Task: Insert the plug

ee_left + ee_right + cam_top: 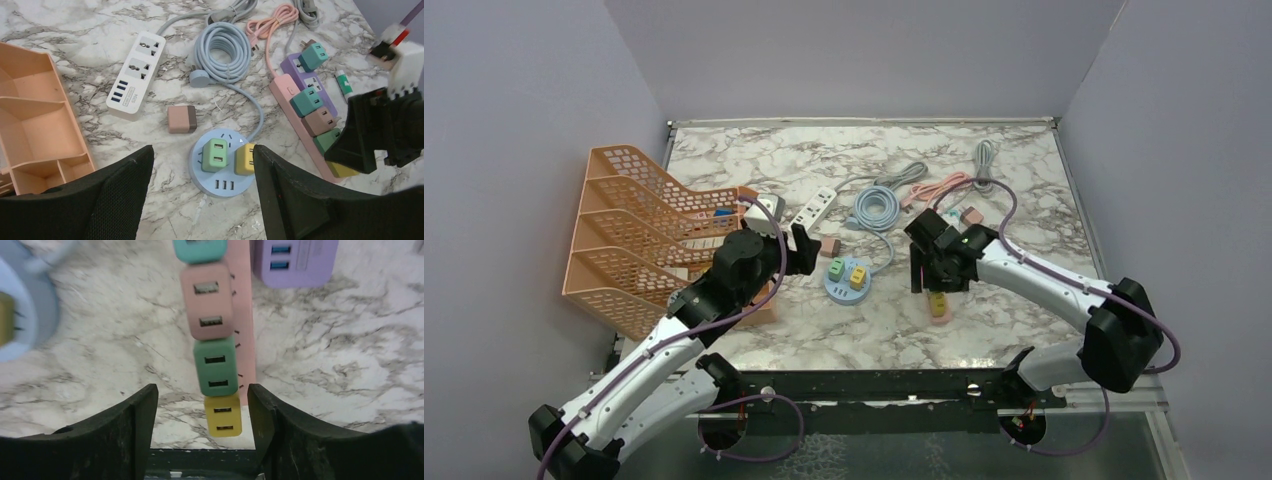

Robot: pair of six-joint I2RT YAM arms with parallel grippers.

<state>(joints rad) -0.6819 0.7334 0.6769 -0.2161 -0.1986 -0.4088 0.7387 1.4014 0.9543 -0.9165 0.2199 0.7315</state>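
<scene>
Right, the right gripper [201, 392] is hanging low over the near end of the pink strip [245, 315], fingers spread apart. The yellow plug [223, 416] is sitting between them, not pinched. It is lining up with the green plug [216, 367] and the pink plug [206, 302] further along the same strip. To my eye it is looking seated, so I'm calling this the letting-go end of an insertion, though I can't see the pins from here.

Over on the other side, the left gripper [202, 150] is hovering with its fingers wide apart and holding nothing, up and to the left of the round blue hub [220, 189], which is already carrying two plugs.

A loose plug [181, 119] is lying on the marble table [75, 30], between that hub and the white strip [136, 72], whose sockets are standing free.

Next, I'd say the right arm is needing a straight lift away, so neither finger drags the yellow plug back out. Then someone is going to want that loose plug: a squeeze across its sides, pins turned downward, and a square push into an open socket.
</scene>
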